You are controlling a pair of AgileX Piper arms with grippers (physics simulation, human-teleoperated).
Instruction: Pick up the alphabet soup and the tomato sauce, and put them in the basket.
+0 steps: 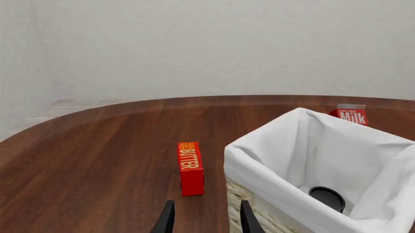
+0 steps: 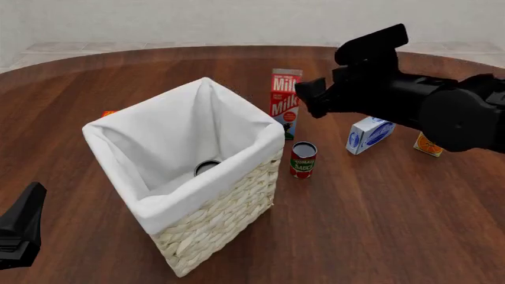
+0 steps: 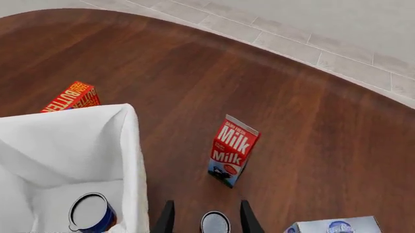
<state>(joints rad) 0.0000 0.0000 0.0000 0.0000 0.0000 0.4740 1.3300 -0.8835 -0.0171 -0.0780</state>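
Note:
The alphabet soup (image 3: 91, 212) stands upright inside the basket (image 2: 229, 207) on its white lining; its lid (image 1: 326, 198) looks dark in the left wrist view. On the table just right of the basket stands the tomato sauce (image 2: 303, 158). My right gripper (image 3: 206, 221) is open and hangs above it, and the can's grey top (image 3: 215, 222) shows between the fingers. In the front view my right gripper (image 2: 309, 99) is well above the can, near the milk carton. My left gripper (image 1: 206, 221) is open and empty, by the basket's near-left corner.
A red milk carton (image 2: 285, 103) stands behind the tomato sauce. A red butter box (image 1: 190, 167) lies left of the basket. A white and blue box (image 2: 369, 134) and a small orange box (image 2: 427, 145) sit to the right. The left arm (image 2: 20, 231) shows at the bottom left.

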